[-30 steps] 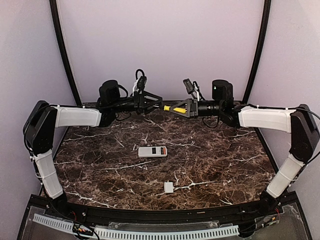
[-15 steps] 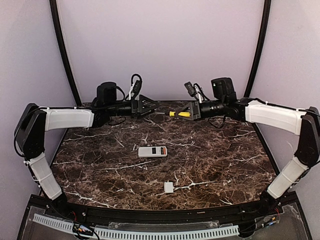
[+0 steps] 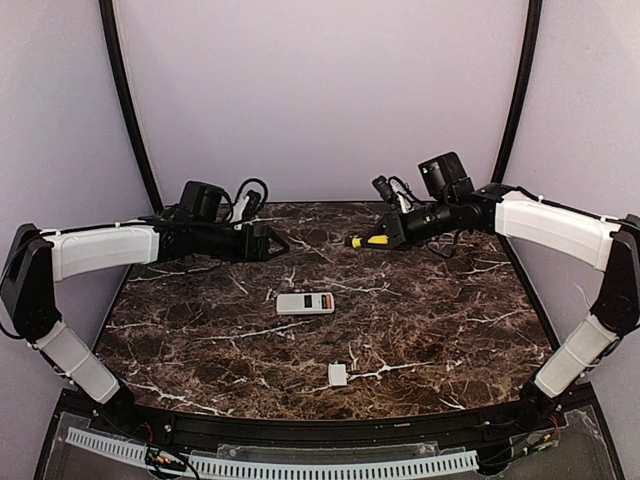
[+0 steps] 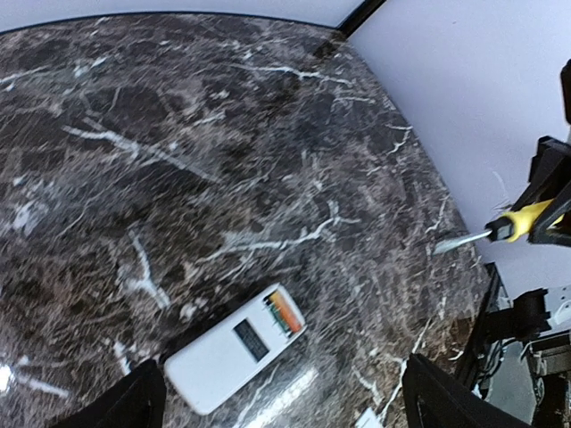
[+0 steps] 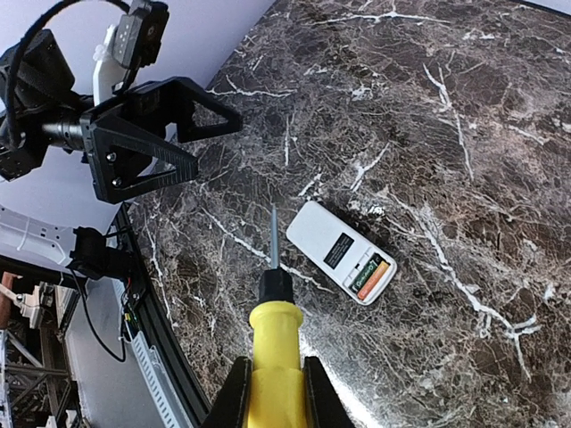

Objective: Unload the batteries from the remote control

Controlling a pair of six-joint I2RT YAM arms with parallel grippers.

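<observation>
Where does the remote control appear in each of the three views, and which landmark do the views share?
Top external: the remote control lies near the middle of the picture, coloured end to the right.
Left wrist: low, left of centre, coloured end at upper right.
Right wrist: about centre, coloured end at lower right.
Shared landmark: the yellow-handled screwdriver, visible in all three.
</observation>
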